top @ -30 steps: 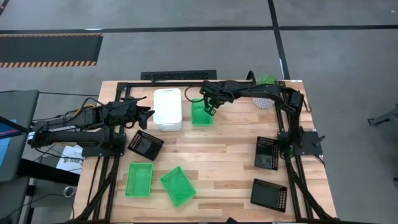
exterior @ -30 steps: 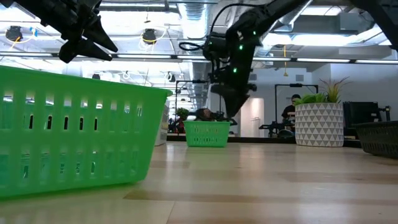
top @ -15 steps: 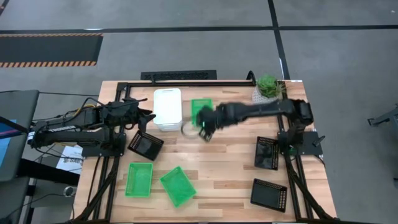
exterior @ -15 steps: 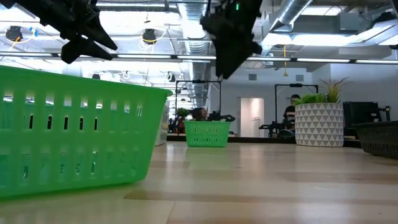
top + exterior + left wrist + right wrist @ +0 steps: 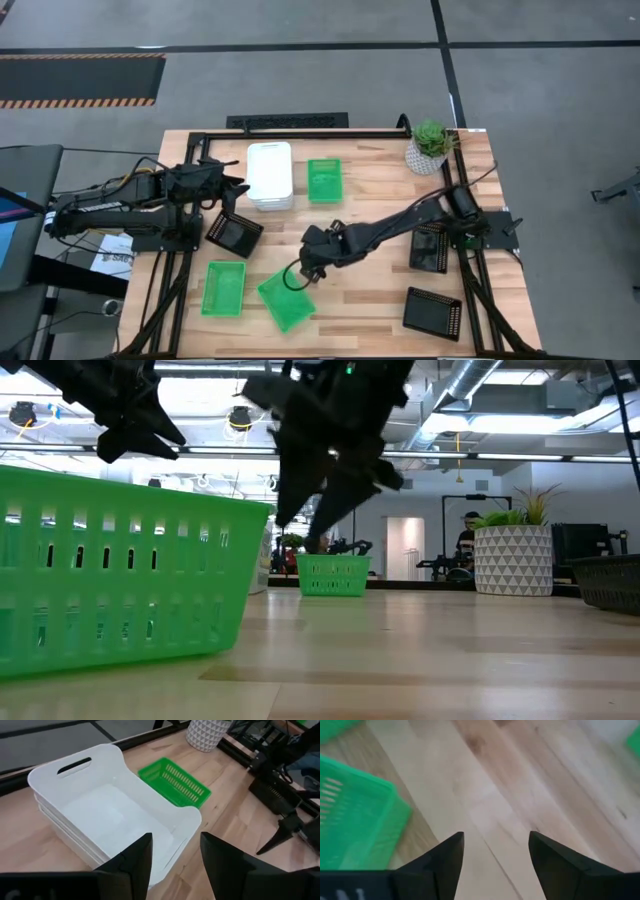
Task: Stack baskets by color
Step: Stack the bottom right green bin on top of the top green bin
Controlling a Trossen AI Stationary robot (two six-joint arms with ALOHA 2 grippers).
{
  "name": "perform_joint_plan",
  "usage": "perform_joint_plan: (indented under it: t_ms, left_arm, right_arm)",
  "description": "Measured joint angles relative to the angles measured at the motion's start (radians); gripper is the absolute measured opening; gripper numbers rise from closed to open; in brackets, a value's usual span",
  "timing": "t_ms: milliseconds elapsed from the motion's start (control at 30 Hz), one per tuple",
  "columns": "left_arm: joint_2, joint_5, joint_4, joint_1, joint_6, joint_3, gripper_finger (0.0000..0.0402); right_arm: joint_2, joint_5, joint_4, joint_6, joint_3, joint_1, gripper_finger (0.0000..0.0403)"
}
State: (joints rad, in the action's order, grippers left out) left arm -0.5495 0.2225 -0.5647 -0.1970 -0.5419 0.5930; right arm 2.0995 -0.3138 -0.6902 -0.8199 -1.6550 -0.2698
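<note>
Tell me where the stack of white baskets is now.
In the high view, the white baskets stand at the table's far edge, left of centre, between the left gripper and a lone green basket.

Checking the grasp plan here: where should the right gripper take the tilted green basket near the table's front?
Probably the rim of the tilted green basket, at the short end nearest the right gripper, coming from above. It sits open side up and skewed, so one finger inside and one outside that thin wall should fit. The fingers are open.

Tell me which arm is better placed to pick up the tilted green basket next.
The right arm, probably. Its open, empty claw hovers at the tilted green basket, while the left claw waits beside the white stack.
</note>
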Motion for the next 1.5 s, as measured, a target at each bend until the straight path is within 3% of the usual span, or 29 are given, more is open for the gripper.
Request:
perform_joint_plan:
  t_ms: [767,1500]
  left_arm:
    - [0.000,0.028,0.000,0.000,-0.020,0.000,0.0153]
    - [0.000,0.026,-0.015,0.000,0.000,0.000,0.0153]
  right_arm:
    - [0.016,0.026,0.169,-0.063,-0.038,-0.124,0.0245]
    - [0.016,-0.104,0.233,-0.039,-0.038,-0.156,0.0245]
